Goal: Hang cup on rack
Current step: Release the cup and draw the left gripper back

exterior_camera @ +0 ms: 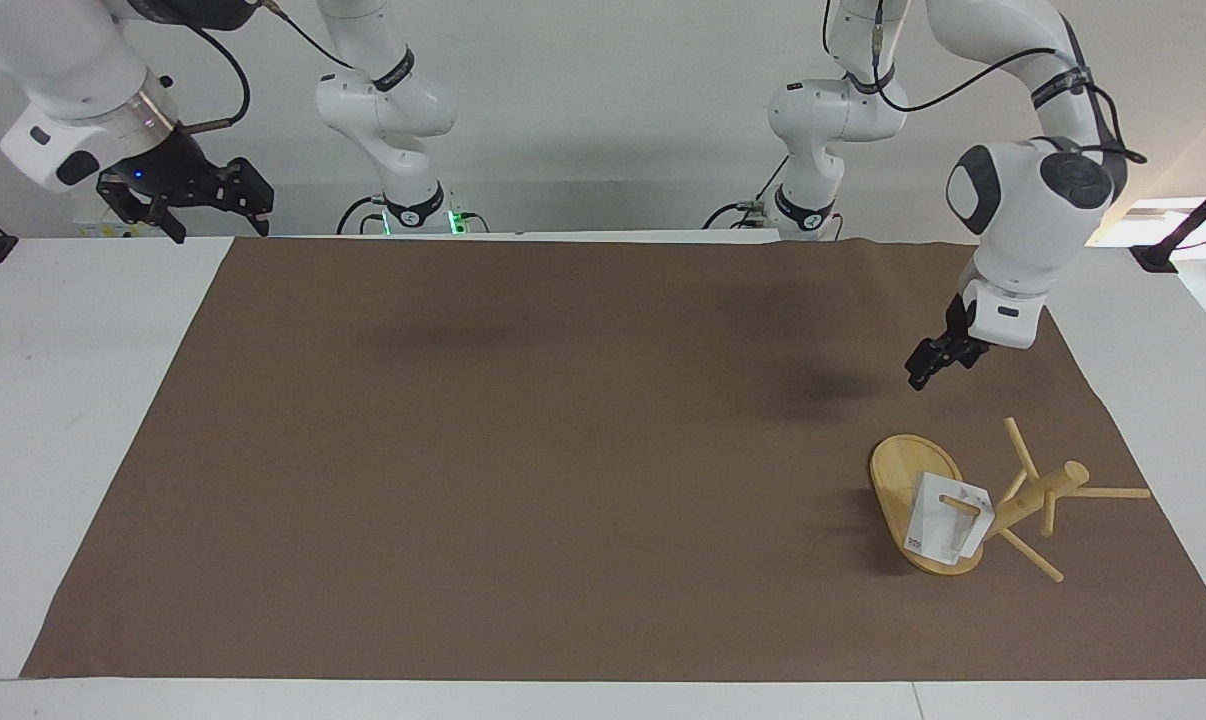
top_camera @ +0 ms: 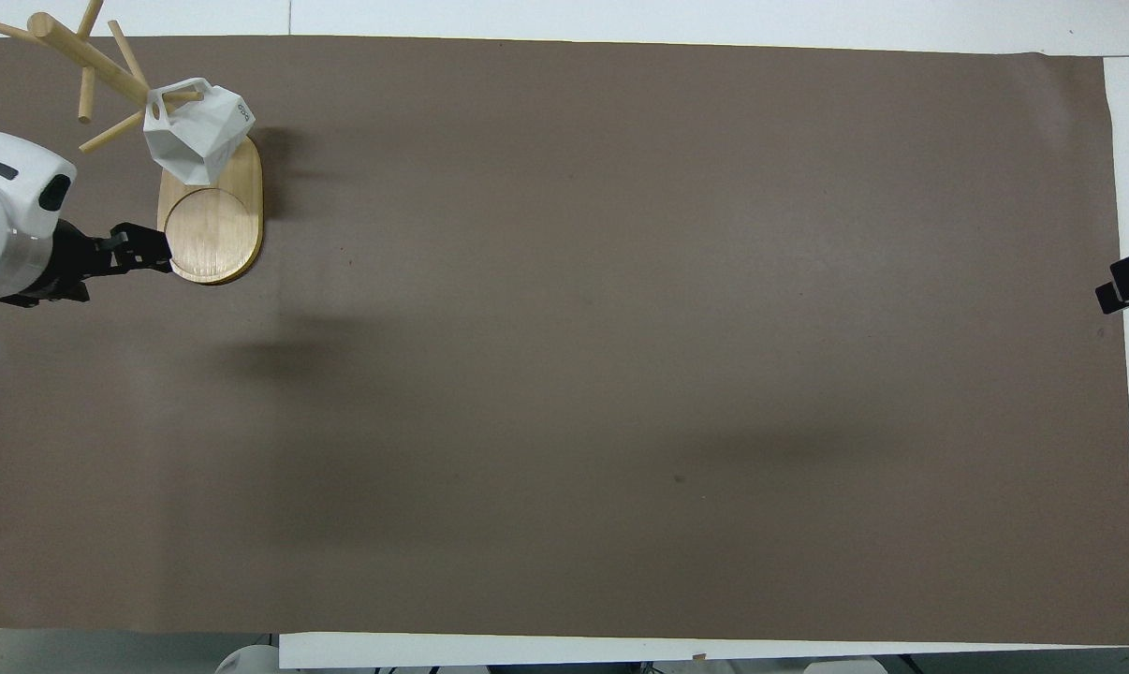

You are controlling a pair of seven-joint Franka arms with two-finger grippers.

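Note:
The white faceted cup [exterior_camera: 938,525] hangs by its loop handle on a lower peg of the bamboo rack [exterior_camera: 1033,495], just over the rack's oval base [exterior_camera: 898,470]. The overhead view shows the cup [top_camera: 199,131] on the peg, with the rack's post [top_camera: 87,56] and base [top_camera: 213,225] by it. My left gripper [exterior_camera: 920,375] is open and empty, raised over the brown mat clear of the rack; the overhead view shows it [top_camera: 157,253] beside the base's edge. My right gripper [exterior_camera: 203,195] is open and waits above the table's edge at the right arm's end.
A brown mat [exterior_camera: 563,450] covers most of the white table. The rack stands near the mat's corner at the left arm's end. A dark clamp [exterior_camera: 1163,250] sits at the table's edge there.

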